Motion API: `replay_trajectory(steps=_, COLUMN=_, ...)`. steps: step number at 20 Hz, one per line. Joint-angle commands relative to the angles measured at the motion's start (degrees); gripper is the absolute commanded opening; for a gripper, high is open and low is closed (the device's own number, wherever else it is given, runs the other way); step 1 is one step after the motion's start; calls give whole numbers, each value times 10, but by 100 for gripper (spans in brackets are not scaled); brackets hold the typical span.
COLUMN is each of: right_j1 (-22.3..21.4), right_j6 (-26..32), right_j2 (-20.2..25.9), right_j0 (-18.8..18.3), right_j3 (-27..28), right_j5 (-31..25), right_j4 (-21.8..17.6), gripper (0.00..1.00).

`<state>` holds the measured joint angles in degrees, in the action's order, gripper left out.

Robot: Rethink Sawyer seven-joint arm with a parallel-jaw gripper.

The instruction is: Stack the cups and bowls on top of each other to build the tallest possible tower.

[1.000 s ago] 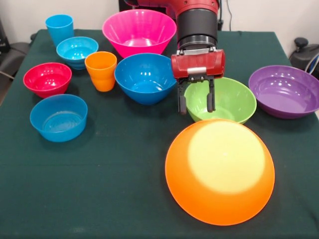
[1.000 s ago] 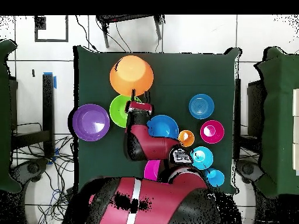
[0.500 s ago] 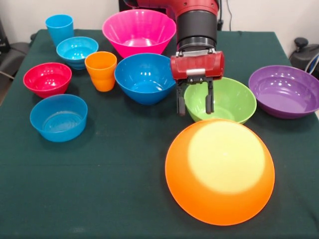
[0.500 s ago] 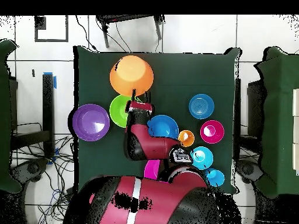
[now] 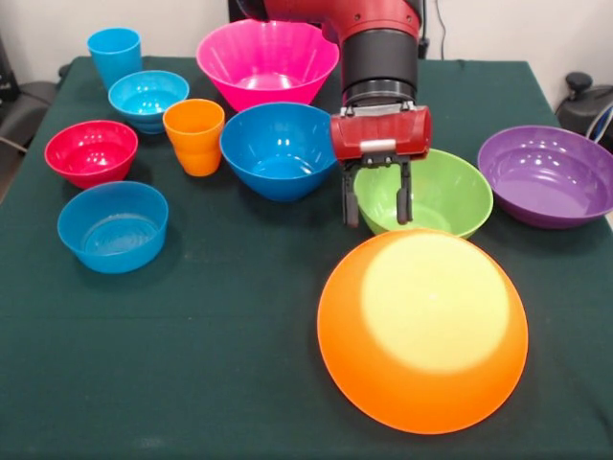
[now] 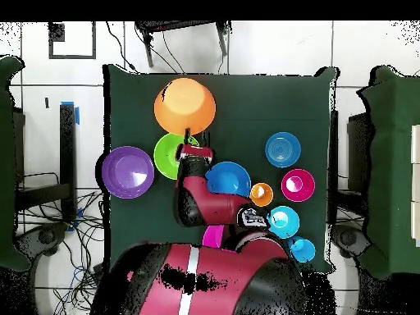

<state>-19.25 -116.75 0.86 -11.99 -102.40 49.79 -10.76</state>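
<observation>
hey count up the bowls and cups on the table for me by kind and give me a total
Bowls: 8 (orange, green, purple, pink, big blue, red, two small blue)
Cups: 2 (orange, blue)
Total: 10

Glossy red arm [image 5: 369, 14] with black ribbed cylinder wrist section. Red rounded block hand [image 5: 375, 203], small silver plate on its front, two thin dark fingers [image 5: 349, 199] beneath. Overhead: bulky red body, white stripe, black joints.

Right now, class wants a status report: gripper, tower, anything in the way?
Gripper open, fingers straddling green bowl's near rim. Orange bowl upside down, nothing stacked on it. Blue bowl close beside the gripper.
</observation>
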Motion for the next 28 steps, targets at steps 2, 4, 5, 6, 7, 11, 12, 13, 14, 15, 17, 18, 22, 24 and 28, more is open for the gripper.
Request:
replay_trajectory(steps=2, right_j1=32, right_j6=-105, right_j2=63, right_j0=-1, right_j3=71, right_j5=-34, right_j4=15, gripper=100)
replay_trajectory(steps=4, right_j1=36, right_j6=-106, right_j2=66, right_j0=-5, right_j3=79, right_j5=-37, right_j4=9, gripper=100)
replay_trajectory(steps=5, right_j1=39, right_j6=-108, right_j2=68, right_j0=-6, right_j3=82, right_j5=-38, right_j4=7, gripper=100)
replay_trajectory(steps=6, right_j1=42, right_j6=-112, right_j2=69, right_j0=-8, right_j3=84, right_j5=-36, right_j4=5, gripper=100)
replay_trajectory(steps=7, right_j1=43, right_j6=-115, right_j2=72, right_j0=-12, right_j3=86, right_j5=-36, right_j4=1, gripper=100)
replay_trajectory(steps=11, right_j1=50, right_j6=-119, right_j2=81, right_j0=-20, right_j3=100, right_j5=-41, right_j4=-11, gripper=100)
replay_trajectory(steps=12, right_j1=50, right_j6=-119, right_j2=83, right_j0=-22, right_j3=103, right_j5=-43, right_j4=-14, gripper=100)
replay_trajectory(steps=13, right_j1=50, right_j6=-118, right_j2=86, right_j0=-24, right_j3=107, right_j5=-48, right_j4=-17, gripper=100)
replay_trajectory(steps=14, right_j1=50, right_j6=-117, right_j2=88, right_j0=-26, right_j3=112, right_j5=-53, right_j4=-20, gripper=100)
replay_trajectory(steps=15, right_j1=52, right_j6=-117, right_j2=89, right_j0=-28, right_j3=114, right_j5=-53, right_j4=-21, gripper=100)
replay_trajectory(steps=17, right_j1=56, right_j6=-118, right_j2=92, right_j0=-33, right_j3=117, right_j5=-49, right_j4=-28, gripper=100)
replay_trajectory(steps=18, right_j1=58, right_j6=-118, right_j2=93, right_j0=-35, right_j3=118, right_j5=-46, right_j4=-31, gripper=100)
replay_trajectory(steps=22, right_j1=55, right_j6=-114, right_j2=93, right_j0=-35, right_j3=112, right_j5=-47, right_j4=-31, gripper=100)
replay_trajectory(steps=24, right_j1=47, right_j6=-107, right_j2=88, right_j0=-30, right_j3=105, right_j5=-51, right_j4=-22, gripper=100)
replay_trajectory(steps=28, right_j1=46, right_j6=-84, right_j2=70, right_j0=-14, right_j3=97, right_j5=-56, right_j4=-16, gripper=100)
